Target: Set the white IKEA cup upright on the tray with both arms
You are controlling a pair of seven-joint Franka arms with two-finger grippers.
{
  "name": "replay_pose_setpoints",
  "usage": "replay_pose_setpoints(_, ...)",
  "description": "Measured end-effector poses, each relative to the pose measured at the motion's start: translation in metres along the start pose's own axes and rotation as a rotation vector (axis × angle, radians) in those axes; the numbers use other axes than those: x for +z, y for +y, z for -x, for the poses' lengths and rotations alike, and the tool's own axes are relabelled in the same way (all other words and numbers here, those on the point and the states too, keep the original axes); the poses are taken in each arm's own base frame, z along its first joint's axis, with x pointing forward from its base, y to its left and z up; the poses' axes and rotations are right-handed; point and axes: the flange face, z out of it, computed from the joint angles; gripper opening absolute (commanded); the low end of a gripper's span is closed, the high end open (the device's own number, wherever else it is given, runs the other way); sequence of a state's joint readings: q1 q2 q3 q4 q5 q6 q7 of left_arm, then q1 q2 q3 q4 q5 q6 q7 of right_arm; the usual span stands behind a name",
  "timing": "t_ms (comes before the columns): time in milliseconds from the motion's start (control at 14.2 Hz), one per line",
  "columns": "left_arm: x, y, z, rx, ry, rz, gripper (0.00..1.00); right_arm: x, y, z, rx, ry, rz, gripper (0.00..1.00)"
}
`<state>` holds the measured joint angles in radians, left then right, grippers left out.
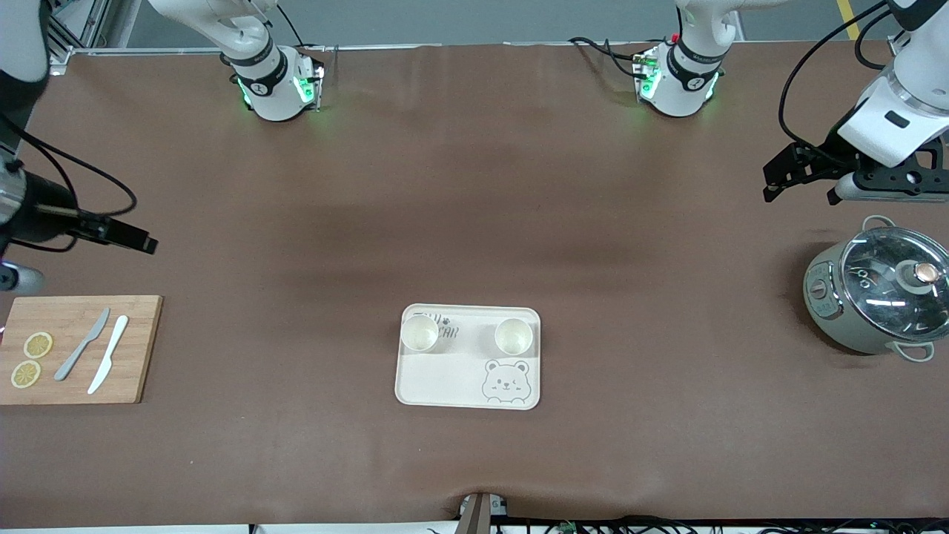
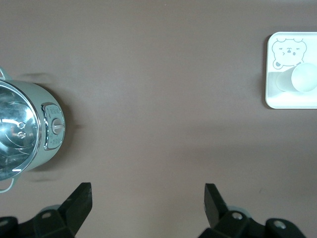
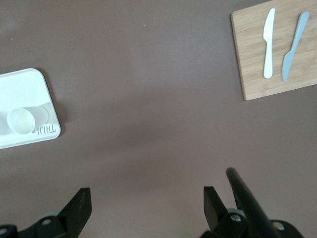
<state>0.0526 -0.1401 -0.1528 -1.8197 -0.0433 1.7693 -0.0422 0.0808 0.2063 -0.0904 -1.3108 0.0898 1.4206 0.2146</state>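
Observation:
The cream tray [image 1: 445, 378] with a bear face lies mid-table, near the front camera. Two white cups stand upright on it, one toward the right arm's end [image 1: 420, 332] and one toward the left arm's end [image 1: 514, 336]. My left gripper [image 1: 769, 185] is open and empty, up over bare table at the left arm's end, well away from the tray. In the left wrist view [image 2: 147, 191] its jaws are wide apart, with one cup [image 2: 303, 78] on the tray [image 2: 277, 99]. My right gripper [image 1: 144, 241] is open and empty over the right arm's end. It also shows in the right wrist view [image 3: 146, 194], with the other cup [image 3: 21, 121].
A grey-green pot with a glass lid [image 1: 875, 297] stands at the left arm's end, under the left gripper's side. A wooden cutting board [image 1: 141, 348] at the right arm's end holds two knives [image 1: 81, 345] and lemon slices [image 1: 38, 345]. Brown table cover lies between them.

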Motion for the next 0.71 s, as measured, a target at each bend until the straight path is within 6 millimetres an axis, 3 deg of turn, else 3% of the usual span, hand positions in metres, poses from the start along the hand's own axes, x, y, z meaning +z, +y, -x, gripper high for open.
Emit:
replay_pose_setpoints(353,0.003,0.0,-0.001,0.009,-0.007,0.001,1.0,-0.041,0.032,0.038,-0.177,0.056,-0.005,1.0)
replay_pose_setpoints(705,0.004,0.0,-0.002,0.045,-0.008,0.001,1.0,-0.058,0.061,0.059,-0.221,0.056,0.012,1.0)
